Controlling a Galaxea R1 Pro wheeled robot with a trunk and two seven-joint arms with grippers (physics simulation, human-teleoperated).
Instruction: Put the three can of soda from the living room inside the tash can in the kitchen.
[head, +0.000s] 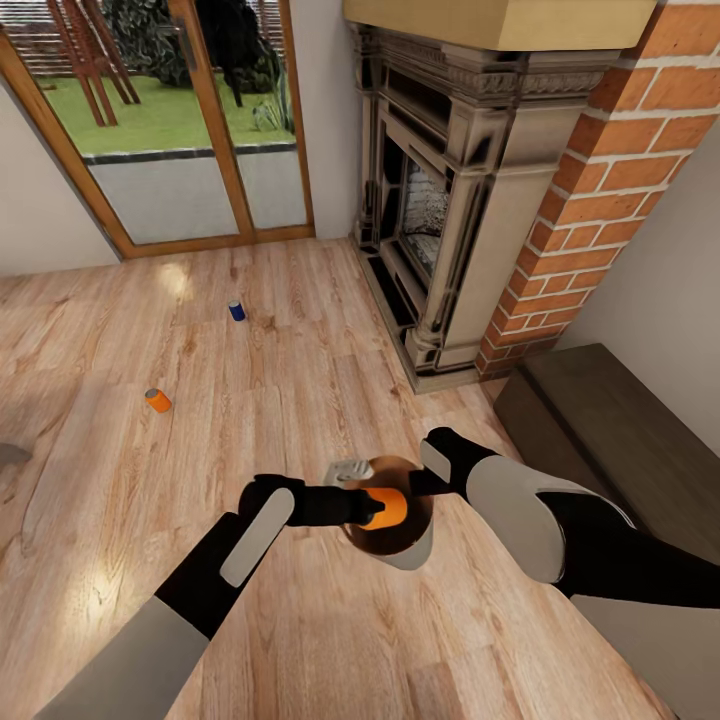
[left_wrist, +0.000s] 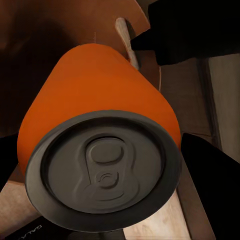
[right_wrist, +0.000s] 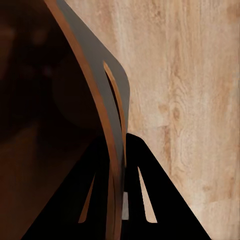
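Both arms have pale grey forearm shells, black joints and black wrists; the left gripper (head: 352, 505) and right gripper (head: 425, 483) are black too.

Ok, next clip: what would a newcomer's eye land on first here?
Front and centre, the left tool holds an orange can over the copper-brown bin, which the right tool grips by its rim above the wood floor. Further off on the floor lie another orange can and a dark blue can, left of the ornate fireplace.

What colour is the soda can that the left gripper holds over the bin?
Orange, with a grey metal top. The can shows best in the left wrist view.
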